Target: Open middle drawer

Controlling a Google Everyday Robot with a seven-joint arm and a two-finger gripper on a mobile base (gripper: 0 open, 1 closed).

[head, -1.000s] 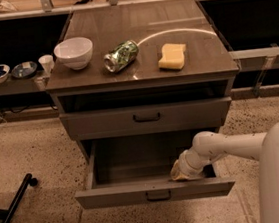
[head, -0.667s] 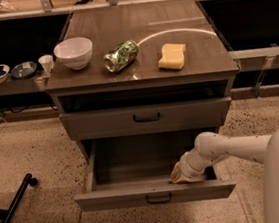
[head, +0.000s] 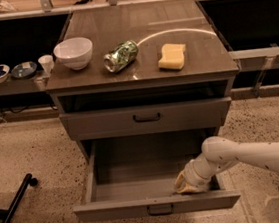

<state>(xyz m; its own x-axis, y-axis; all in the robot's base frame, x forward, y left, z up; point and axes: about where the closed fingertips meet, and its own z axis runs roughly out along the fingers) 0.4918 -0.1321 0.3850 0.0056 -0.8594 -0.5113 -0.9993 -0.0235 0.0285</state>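
The middle drawer [head: 115, 211] is a grey-brown drawer with a shallow flat front and a small dark bar handle [head: 160, 210]. It stands pulled far out of the cabinet and its inside looks empty. My gripper [head: 189, 184] is inside this drawer at the front right, just behind the drawer front. My white arm [head: 245, 154] reaches in from the right. The top drawer [head: 147, 118] above it is closed. The lowest drawer is hidden under the open one.
On the cabinet top [head: 170, 29] are a white bowl [head: 74, 52], a crushed green can [head: 121, 55] and a yellow sponge [head: 172, 56]. Small bowls [head: 9, 71] and a cup [head: 46, 63] sit on a shelf at the left. A black stand leg [head: 14, 208] lies on the floor.
The middle drawer has slid further out toward the camera. My gripper has moved forward with it, staying behind the drawer front.
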